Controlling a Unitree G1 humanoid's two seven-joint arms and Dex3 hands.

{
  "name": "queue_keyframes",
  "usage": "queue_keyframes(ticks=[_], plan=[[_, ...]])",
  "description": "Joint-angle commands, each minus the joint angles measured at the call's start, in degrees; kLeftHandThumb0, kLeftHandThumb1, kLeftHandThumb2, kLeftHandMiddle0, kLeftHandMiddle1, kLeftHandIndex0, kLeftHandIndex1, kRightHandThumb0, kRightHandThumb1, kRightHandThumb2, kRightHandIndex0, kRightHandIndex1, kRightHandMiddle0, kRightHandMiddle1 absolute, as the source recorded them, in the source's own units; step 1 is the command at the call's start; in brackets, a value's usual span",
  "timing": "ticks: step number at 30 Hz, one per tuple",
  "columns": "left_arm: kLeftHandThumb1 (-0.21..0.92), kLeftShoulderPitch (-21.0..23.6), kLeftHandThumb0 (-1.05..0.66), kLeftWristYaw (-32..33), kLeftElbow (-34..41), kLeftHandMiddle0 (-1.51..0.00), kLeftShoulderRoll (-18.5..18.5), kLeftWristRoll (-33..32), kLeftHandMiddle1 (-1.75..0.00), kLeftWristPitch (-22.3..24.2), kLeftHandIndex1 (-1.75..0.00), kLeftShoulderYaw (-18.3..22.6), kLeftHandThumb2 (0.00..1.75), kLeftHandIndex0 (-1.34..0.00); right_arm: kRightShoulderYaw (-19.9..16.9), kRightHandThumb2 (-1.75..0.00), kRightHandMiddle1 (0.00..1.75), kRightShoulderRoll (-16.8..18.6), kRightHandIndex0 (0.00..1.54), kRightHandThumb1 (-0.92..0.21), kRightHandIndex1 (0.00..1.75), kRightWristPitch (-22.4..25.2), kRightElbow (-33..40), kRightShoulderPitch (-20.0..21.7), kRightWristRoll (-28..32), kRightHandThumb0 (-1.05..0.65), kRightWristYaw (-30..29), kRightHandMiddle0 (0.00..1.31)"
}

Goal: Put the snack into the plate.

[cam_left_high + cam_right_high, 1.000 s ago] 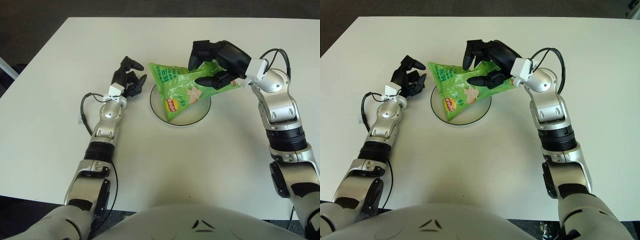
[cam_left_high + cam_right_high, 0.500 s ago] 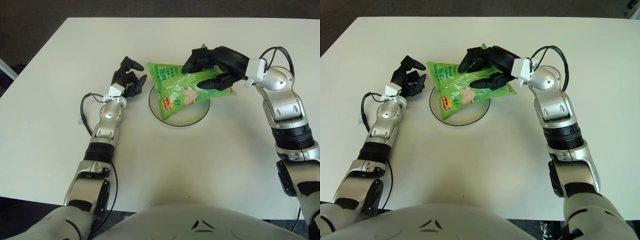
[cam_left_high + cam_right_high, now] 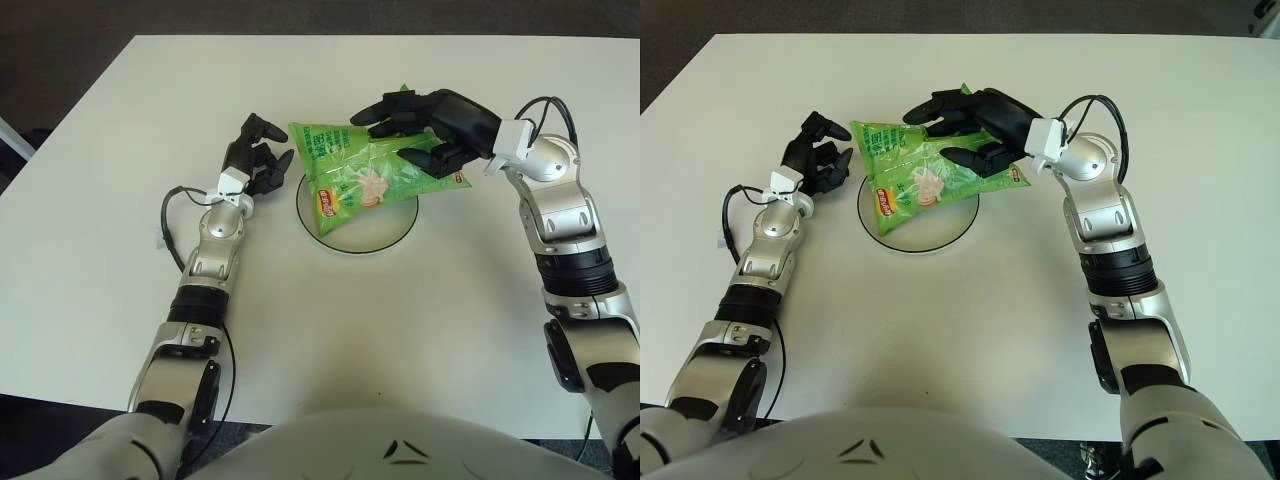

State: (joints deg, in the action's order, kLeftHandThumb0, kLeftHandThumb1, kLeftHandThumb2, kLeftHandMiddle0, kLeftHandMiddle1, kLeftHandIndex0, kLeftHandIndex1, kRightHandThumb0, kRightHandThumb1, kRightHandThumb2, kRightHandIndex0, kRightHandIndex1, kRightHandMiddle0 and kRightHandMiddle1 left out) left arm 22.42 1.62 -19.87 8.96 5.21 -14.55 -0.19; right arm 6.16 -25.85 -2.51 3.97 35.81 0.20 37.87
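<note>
A green snack bag [image 3: 365, 180] lies tilted across the white, dark-rimmed plate [image 3: 385, 240] at the table's middle, its ends overhanging the rim on the left and the right. My right hand [image 3: 405, 130] hovers over the bag's right end with its black fingers spread wide; the thumb still touches the bag's edge. My left hand [image 3: 258, 160] shows just left of the plate, close to the bag's left corner, with its fingers curled and holding nothing.
The white table [image 3: 120, 130] stretches out on all sides of the plate. A thin black cable [image 3: 170, 225] loops beside my left forearm. The table's front edge runs close to my body.
The right hand has lowered the bag onto the plate and spread its fingers off it. The bag has settled flatter and shifted slightly left. The left hand has not moved.
</note>
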Motion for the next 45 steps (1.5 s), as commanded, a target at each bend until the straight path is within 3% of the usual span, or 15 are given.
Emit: queue_keyframes(ticks=[1, 13, 21, 29, 33, 36, 41, 45], plan=[[0.83, -4.3, -0.37, -0.1, -2.3, -0.79, -0.8, 1.2, -1.59, 2.0, -1.64, -1.1, 0.54, -0.36, -0.7, -0.86, 0.16, 0.3, 0.54, -0.92, 0.00, -1.7, -0.6, 0.2, 0.5, -0.67, -0.7, 0.50], [0.83, -4.4, -0.37, 0.6, -1.8, -0.79, -0.7, 1.8, -1.59, 2.7, -1.64, -1.4, 0.54, -0.36, -2.6, -0.89, 0.13, 2.1, 0.52, -0.92, 0.00, -1.9, -2.5, 0.5, 1.6, -0.70, -3.9, 0.50], [0.83, -4.4, -0.37, 1.2, -1.7, -0.79, -0.7, 2.4, -1.59, 2.7, -1.63, -1.7, 0.54, -0.36, -6.1, -0.91, 0.13, 4.2, 0.51, -0.92, 0.00, 1.5, -5.6, 4.6, 7.8, -0.71, -4.1, 0.51], [0.83, -4.4, -0.37, 1.2, -1.6, -0.80, -0.7, 2.6, -1.58, 2.8, -1.63, -1.7, 0.53, -0.37, -9.6, -0.90, 0.12, 5.7, 0.52, -0.92, 0.01, 10.1, -3.1, 8.0, 14.3, -0.73, -6.0, 0.53], [0.84, -4.4, -0.37, 1.1, -1.5, -0.80, -0.7, 2.7, -1.58, 3.0, -1.62, -1.6, 0.53, -0.37, -12.2, -0.80, 0.13, 5.4, 0.52, -0.92, 0.01, 20.5, -0.1, 9.1, 20.9, -0.75, -7.0, 0.56], [0.84, -4.4, -0.37, 1.1, -1.5, -0.80, -0.7, 2.7, -1.57, 3.1, -1.62, -1.6, 0.53, -0.37, -13.2, -0.75, 0.13, 4.7, 0.52, -0.92, 0.01, 25.2, 1.7, 9.6, 23.4, -0.75, -7.6, 0.57], [0.84, -4.3, -0.37, 1.1, -1.6, -0.80, -0.7, 2.8, -1.57, 3.2, -1.62, -1.6, 0.52, -0.37, -15.1, -0.72, 0.13, 3.5, 0.52, -0.92, 0.00, 29.1, 3.4, 10.5, 26.1, -0.75, -8.0, 0.58], [0.84, -4.3, -0.37, 1.1, -1.7, -0.80, -0.7, 2.8, -1.57, 3.2, -1.62, -1.6, 0.52, -0.37, -16.9, -0.71, 0.13, 2.8, 0.52, -0.92, 0.00, 28.9, 3.2, 10.9, 27.6, -0.73, -7.5, 0.59]])
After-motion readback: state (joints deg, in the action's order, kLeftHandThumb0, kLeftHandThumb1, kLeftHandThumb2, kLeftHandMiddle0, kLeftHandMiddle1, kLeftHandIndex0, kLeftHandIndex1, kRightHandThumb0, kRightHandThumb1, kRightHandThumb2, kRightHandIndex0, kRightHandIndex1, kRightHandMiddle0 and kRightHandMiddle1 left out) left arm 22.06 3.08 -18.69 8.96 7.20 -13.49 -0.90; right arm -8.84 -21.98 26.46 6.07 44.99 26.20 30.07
